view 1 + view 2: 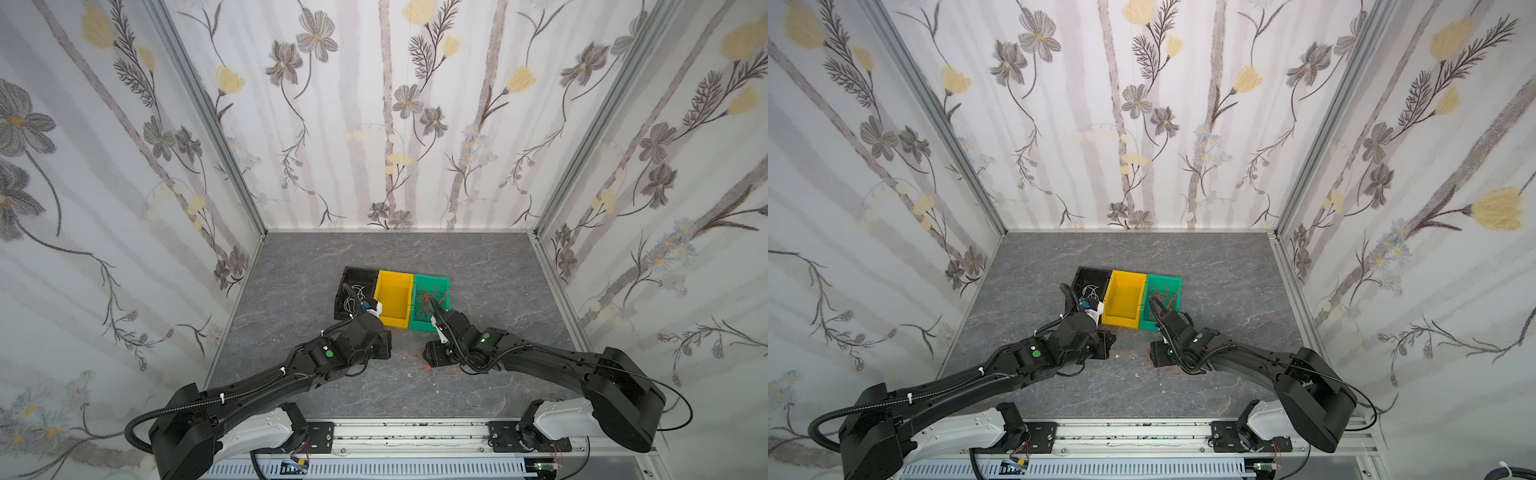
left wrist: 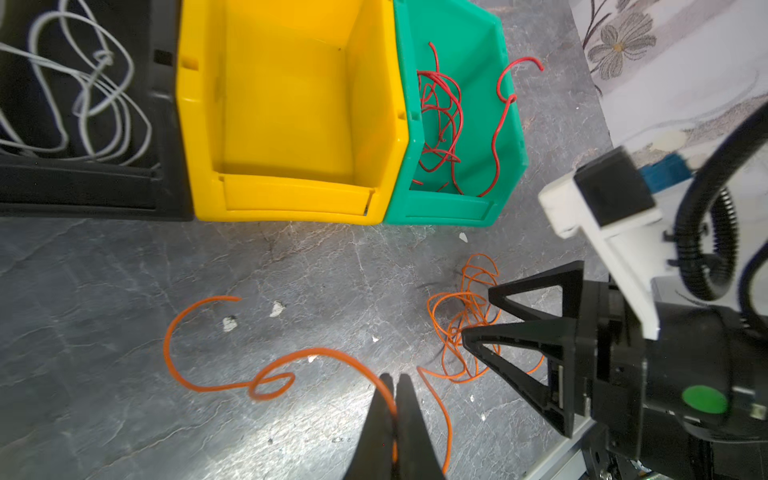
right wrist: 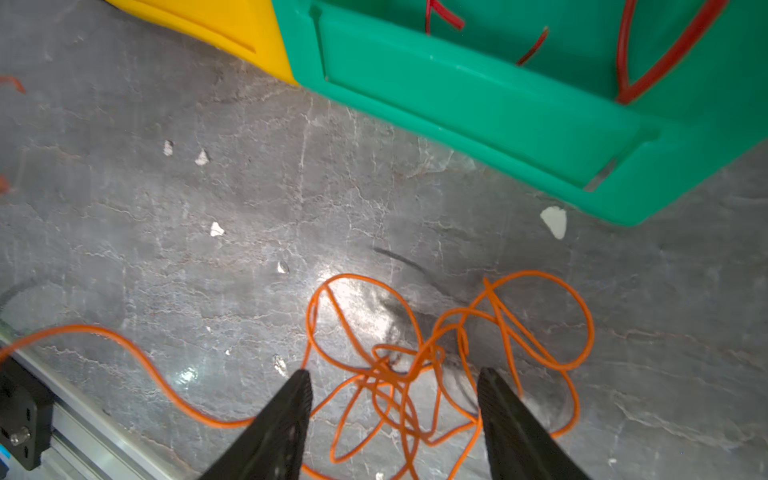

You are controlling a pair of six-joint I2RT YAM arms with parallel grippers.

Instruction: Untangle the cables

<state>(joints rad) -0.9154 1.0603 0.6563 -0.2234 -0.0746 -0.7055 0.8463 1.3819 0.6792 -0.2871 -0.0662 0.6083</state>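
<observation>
A loose orange cable [image 2: 216,388] curls over the grey table, and my left gripper [image 2: 394,379] is shut on a strand of it. To its right lies a knotted orange tangle [image 3: 415,365], also seen in the left wrist view [image 2: 457,332] and in both top views [image 1: 432,368] [image 1: 1160,365]. My right gripper [image 3: 394,373] stands open just above the tangle, one finger on each side, holding nothing. Red cables [image 2: 440,120] lie in the green bin [image 2: 457,208], one end hanging over its rim. White cables [image 2: 83,83] lie in the black bin [image 2: 83,195].
An empty yellow bin [image 2: 291,199] stands between the black and green ones, all three touching in a row [image 1: 395,322]. Small white chips [image 3: 555,222] dot the table. An aluminium rail [image 3: 83,436] runs along the front edge. Patterned walls enclose three sides.
</observation>
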